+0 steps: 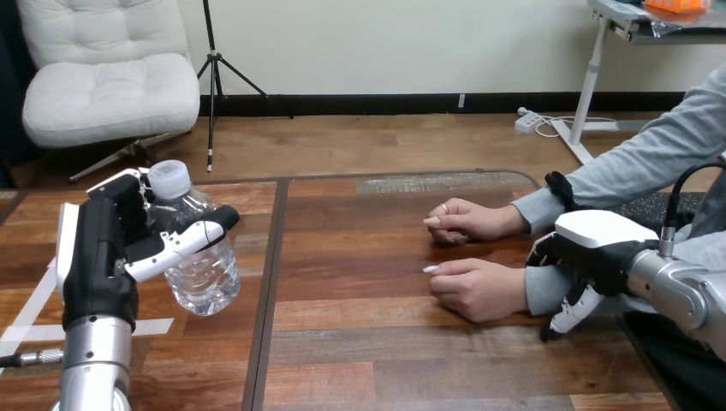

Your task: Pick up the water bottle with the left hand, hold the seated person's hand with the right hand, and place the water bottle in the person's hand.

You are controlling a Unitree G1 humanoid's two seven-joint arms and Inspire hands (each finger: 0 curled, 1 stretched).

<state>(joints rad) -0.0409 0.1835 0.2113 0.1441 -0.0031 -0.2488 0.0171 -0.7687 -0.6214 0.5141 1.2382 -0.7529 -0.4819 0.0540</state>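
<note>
My left hand [101, 250] is shut on a clear water bottle [204, 272] with a white cap. It holds the bottle tilted above the left part of the wooden table [368, 342], thumb across the bottle's front. At the right, the person's two hands rest on the table, the far one [473, 220] and the near one [476, 288], both loosely curled. My right hand [592, 248] sits over the grey-sleeved wrist [538, 289] of the near hand. Its fingers [567, 313] are over the wrist's far side, still open.
A dark seam [267, 291] runs front to back between two table boards, right of the bottle. White tape strips [34, 330] lie on the table at the far left. The person's forearms reach in from the right edge.
</note>
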